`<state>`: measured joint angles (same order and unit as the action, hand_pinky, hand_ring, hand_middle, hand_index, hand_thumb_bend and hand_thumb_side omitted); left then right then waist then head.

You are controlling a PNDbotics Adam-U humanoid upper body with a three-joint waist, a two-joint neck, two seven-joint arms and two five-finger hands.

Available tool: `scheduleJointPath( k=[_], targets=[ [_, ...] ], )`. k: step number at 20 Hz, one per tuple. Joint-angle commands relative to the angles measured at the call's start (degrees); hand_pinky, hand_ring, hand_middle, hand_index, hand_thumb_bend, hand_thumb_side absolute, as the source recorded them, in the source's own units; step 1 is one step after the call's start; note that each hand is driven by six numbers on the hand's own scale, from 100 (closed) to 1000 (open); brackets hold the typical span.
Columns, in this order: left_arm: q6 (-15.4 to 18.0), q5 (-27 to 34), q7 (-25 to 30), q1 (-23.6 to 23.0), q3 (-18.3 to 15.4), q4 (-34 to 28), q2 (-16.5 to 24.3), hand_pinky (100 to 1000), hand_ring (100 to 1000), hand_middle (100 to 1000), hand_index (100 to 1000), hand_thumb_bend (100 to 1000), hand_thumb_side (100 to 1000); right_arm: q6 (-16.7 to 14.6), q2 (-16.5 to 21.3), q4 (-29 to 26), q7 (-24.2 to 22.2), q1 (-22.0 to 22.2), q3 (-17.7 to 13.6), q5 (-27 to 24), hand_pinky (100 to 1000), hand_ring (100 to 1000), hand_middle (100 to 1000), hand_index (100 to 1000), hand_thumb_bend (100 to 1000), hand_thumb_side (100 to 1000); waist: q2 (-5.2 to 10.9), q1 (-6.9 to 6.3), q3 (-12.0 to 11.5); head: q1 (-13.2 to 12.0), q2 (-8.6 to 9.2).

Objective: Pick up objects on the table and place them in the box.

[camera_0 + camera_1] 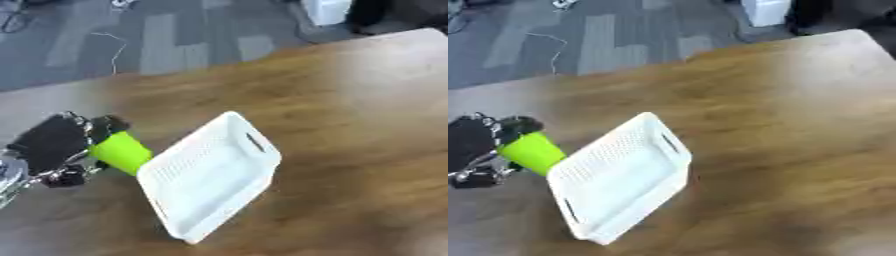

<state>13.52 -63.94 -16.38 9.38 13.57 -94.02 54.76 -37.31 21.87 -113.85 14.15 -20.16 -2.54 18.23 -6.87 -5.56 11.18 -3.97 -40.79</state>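
Observation:
My left hand (54, 147) comes in from the left edge and is shut on a bright green cup (122, 151), which lies tilted with its narrow end toward the basket. The cup's narrow end sits right at the left rim of a white perforated basket (229, 120) that stands askew in the middle of the wooden table (350, 110). Nothing shows inside the basket. In the right eye view the same cup (532, 152) is just outside the basket's left wall (597, 150). My right hand does not show.
Bare wooden table surface extends to the right of and behind the basket. Beyond the far table edge lies grey carpet (157, 35) with a thin cable (114, 50) and a white object (325, 11).

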Motion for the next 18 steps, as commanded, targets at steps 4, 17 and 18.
scheduleJointPath(
  k=[4, 17, 18],
  targets=[
    [-4.29, 2.47, 1.36, 2.62, -3.12, -4.61, 5.53, 100, 100, 100, 201, 417, 177, 0.08, 1.71, -0.75, 0.33, 0.02, -0.34, 0.53, 349, 470, 490, 568, 244, 1000, 1.17, -0.05, -0.35, 0.14, 0.7],
    [0.67, 3.73, 4.34, 12.54, 3.35, -9.66, 6.45, 100, 100, 100, 201, 412, 175, -0.14, 1.56, -0.75, 0.03, -0.75, 0.13, 0.02, 352, 471, 489, 568, 246, 1000, 1.53, -0.72, 0.75, -0.96, 1.97],
    [1.5, 4.55, 4.82, 13.17, 4.25, -10.66, 6.41, 100, 100, 100, 201, 398, 178, -0.16, 1.52, -0.75, -0.04, -0.88, 0.16, -0.1, 352, 471, 489, 568, 246, 1000, 1.54, -0.8, 0.87, -1.19, 1.87]
  ],
)
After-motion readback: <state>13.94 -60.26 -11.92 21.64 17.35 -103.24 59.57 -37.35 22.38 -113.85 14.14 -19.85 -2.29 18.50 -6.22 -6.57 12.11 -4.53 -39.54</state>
